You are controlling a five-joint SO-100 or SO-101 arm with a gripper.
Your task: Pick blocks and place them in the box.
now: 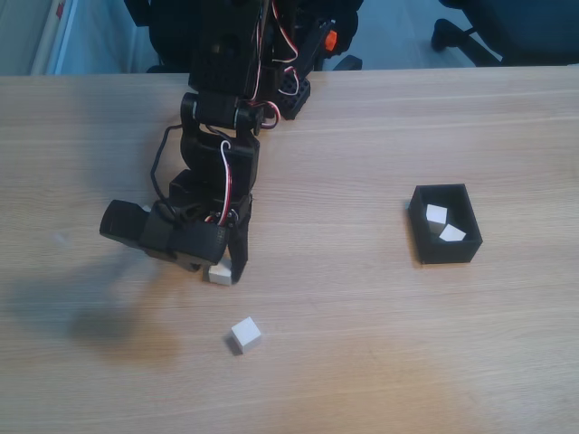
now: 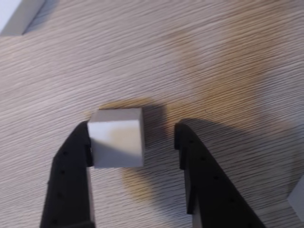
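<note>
Pincer [image 2: 130, 137] of the black arm is down at the light wood-grain bench [image 1: 362, 362], fingers spread, straddling one small white plain-faced cube [image 2: 116, 137]. In the wrist view the left finger [image 2: 71, 175] touches the cube's left face; the right finger [image 2: 204, 180] stands apart from it with a clear gap of bare bench between. So: still closing, nothing clamped. Cube sits flat on the bench, upright.

Fixed view: same cube [image 1: 219, 273] peeks out just under the pincer [image 1: 222, 269], mostly covered by the black arm body. Second white cube [image 1: 245, 334] lies loose on the bench, nearer the camera and slightly right of the pincer, apart from it, turned a bit relative to the wood grain.

Small black rectangular open-topped box [image 1: 446, 249] sits on the bench well to the right of the arm. Two white cubes inside: one [image 1: 436, 214] toward the far left of the interior, one [image 1: 451, 233] just nearer and to its right, tilted. They sit close together; can't tell whether they touch.

Wrist view also shows a pale block corner [image 2: 21, 14] at the top left edge and a pale sliver at the right edge, too cropped to identify.

Red and white wires run along the arm's upper joints.
</note>
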